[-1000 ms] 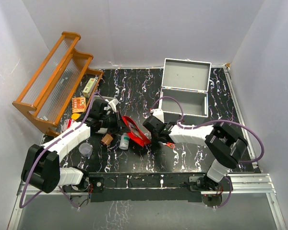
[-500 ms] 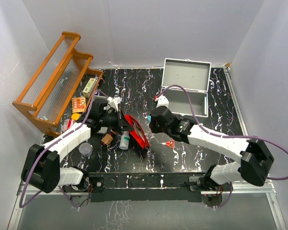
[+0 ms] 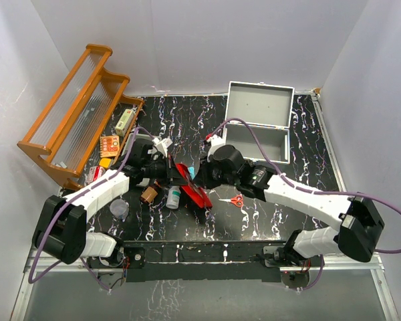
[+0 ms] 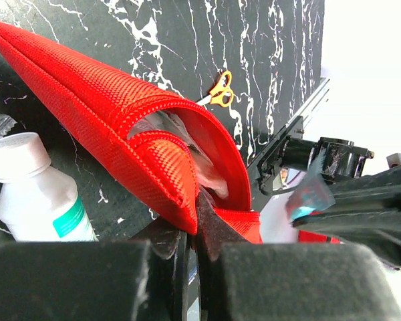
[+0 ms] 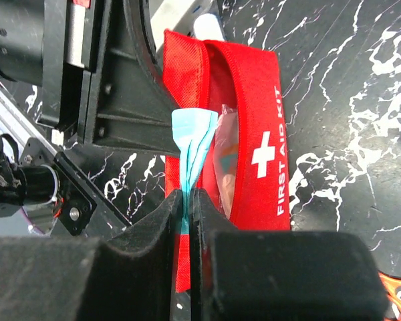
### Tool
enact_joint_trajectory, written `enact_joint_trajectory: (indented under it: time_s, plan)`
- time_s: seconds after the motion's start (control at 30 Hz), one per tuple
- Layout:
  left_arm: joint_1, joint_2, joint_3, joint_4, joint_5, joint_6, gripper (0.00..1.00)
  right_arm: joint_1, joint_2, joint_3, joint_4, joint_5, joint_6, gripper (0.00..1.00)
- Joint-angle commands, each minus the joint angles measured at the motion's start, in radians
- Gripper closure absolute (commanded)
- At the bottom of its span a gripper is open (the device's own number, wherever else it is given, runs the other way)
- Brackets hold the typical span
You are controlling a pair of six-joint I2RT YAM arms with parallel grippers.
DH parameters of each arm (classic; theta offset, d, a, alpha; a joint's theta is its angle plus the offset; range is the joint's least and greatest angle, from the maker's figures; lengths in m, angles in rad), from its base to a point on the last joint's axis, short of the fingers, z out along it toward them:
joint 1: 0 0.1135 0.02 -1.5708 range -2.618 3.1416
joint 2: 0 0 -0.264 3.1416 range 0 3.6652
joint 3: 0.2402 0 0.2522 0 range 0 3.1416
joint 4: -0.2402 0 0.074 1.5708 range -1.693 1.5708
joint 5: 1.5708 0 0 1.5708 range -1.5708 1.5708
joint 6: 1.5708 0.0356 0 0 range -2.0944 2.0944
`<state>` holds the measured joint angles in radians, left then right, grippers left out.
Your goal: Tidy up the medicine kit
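The medicine kit (image 3: 257, 127), a silver-grey metal case, lies open at the back right with its lid up. A red fabric pouch (image 3: 192, 187) marked FIRST AID KIT (image 5: 264, 154) stands on edge at the table's middle, its mouth gaping (image 4: 187, 144). My left gripper (image 4: 197, 217) is shut on the pouch's near rim and holds it up. My right gripper (image 5: 190, 197) is shut on a thin light-blue packet (image 5: 195, 140), right at the pouch's opening beside the left gripper's body. From the left wrist the packet (image 4: 311, 197) shows at the right.
A wooden rack (image 3: 77, 110) leans at the back left. A white bottle (image 3: 174, 196), a brown bottle (image 3: 148, 194) and a clear cup (image 3: 119, 208) lie left of the pouch. Small scissors (image 3: 236, 200) lie to its right. A box (image 3: 125, 122) and an orange packet (image 3: 109, 145) sit near the rack.
My right arm rose from the table near the scissors and swung left to the pouch's mouth with the blue packet. My left gripper kept hold of the pouch and shifted slightly right.
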<state>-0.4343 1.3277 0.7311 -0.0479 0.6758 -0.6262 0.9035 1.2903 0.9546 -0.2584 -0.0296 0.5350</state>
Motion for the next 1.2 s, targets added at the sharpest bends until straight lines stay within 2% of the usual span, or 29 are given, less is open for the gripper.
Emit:
enact_joint_trajectory:
  time_s: [0.0, 0.2, 0.57, 0.8, 0.93, 1.17]
  plan:
    - [-0.005, -0.001, 0.055, -0.057, -0.001, 0.031, 1.0, 0.011, 0.034, 0.039, 0.054, -0.063, -0.03, 0.93]
    - [-0.004, -0.007, 0.057, -0.073, -0.004, 0.046, 1.0, 0.017, 0.098, 0.089, 0.009, -0.079, -0.06, 0.92]
    - [-0.004, -0.011, 0.066, -0.113, -0.019, 0.073, 1.0, 0.018, 0.235, 0.229, -0.112, 0.002, -0.104, 0.91]
    - [-0.004, -0.018, 0.074, -0.128, -0.026, 0.082, 1.0, 0.018, 0.282, 0.277, -0.137, 0.002, -0.121, 0.89]
    - [-0.004, -0.021, 0.077, -0.129, -0.031, 0.082, 1.0, 0.019, 0.303, 0.299, -0.165, 0.055, -0.125, 0.89]
    - [-0.005, -0.02, 0.081, -0.141, -0.033, 0.089, 1.0, 0.02, 0.335, 0.33, -0.178, 0.121, -0.102, 0.82]
